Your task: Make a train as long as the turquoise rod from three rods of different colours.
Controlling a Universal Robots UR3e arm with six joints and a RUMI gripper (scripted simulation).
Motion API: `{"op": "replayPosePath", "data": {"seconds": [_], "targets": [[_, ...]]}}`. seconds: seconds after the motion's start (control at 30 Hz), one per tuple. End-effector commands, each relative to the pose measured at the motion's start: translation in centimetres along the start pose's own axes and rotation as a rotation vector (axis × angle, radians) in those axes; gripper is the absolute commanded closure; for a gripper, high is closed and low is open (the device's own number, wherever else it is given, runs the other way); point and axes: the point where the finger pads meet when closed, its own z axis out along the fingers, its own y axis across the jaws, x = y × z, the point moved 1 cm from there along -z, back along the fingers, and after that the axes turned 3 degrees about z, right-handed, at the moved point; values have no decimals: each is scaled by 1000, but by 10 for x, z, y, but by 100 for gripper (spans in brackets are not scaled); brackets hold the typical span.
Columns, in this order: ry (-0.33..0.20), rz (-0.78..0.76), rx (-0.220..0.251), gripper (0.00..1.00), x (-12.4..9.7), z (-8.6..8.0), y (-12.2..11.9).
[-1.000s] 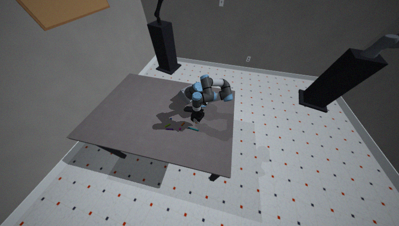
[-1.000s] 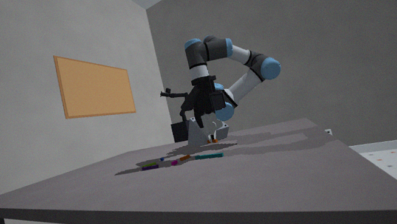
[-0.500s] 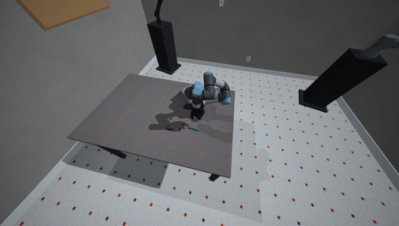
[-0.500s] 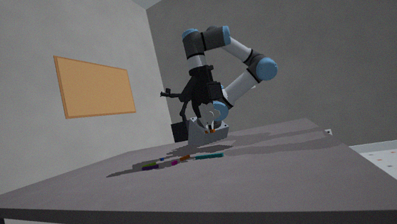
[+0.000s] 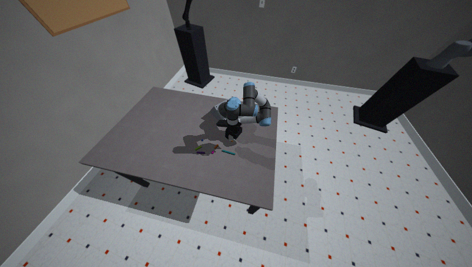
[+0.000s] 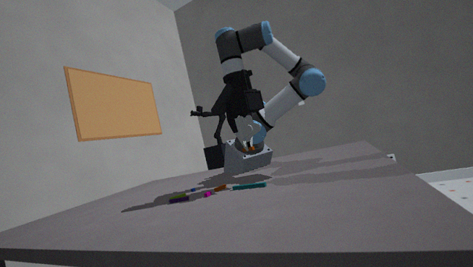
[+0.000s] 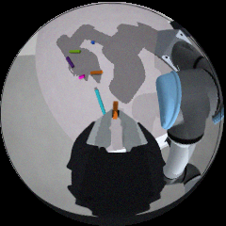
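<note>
My gripper (image 6: 248,145) (image 7: 115,110) is shut on an orange rod (image 6: 252,148) (image 7: 115,104), held above the table. A second orange rod (image 5: 216,146) (image 6: 220,188) (image 7: 96,72) lies on the table. The turquoise rod (image 5: 228,152) (image 6: 249,186) (image 7: 100,101) lies to its right in the top view. A magenta rod (image 5: 212,152) (image 6: 207,194) (image 7: 81,76) lies near the second orange rod, apart from it. A purple rod (image 5: 200,152) (image 6: 179,200) (image 7: 70,62) and a lime rod (image 5: 198,147) (image 7: 74,51) lie apart at the left.
A small blue rod (image 5: 202,140) (image 6: 193,189) (image 7: 93,42) lies behind the lime rod. The table (image 5: 148,132) (image 6: 290,218) carries the arm's base at its back. The arm's shadow falls across several rods.
</note>
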Motion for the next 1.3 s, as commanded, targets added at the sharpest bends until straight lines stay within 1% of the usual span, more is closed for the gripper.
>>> {"op": "replayPosePath", "data": {"seconds": [0.0,0.57,0.73,0.83,0.93,1.0,1.1,1.27], "targets": [[-3,-1,4,100,0,-4,0],[-3,-1,4,100,0,-5,0],[-3,-1,4,100,7,-7,-5],[-3,-1,4,100,17,-9,-12],[-3,-1,4,100,33,-13,-23],[-3,-1,4,100,33,-13,-23],[-3,-1,4,100,54,-16,-36],[-2,-1,4,100,96,-18,-58]]}}
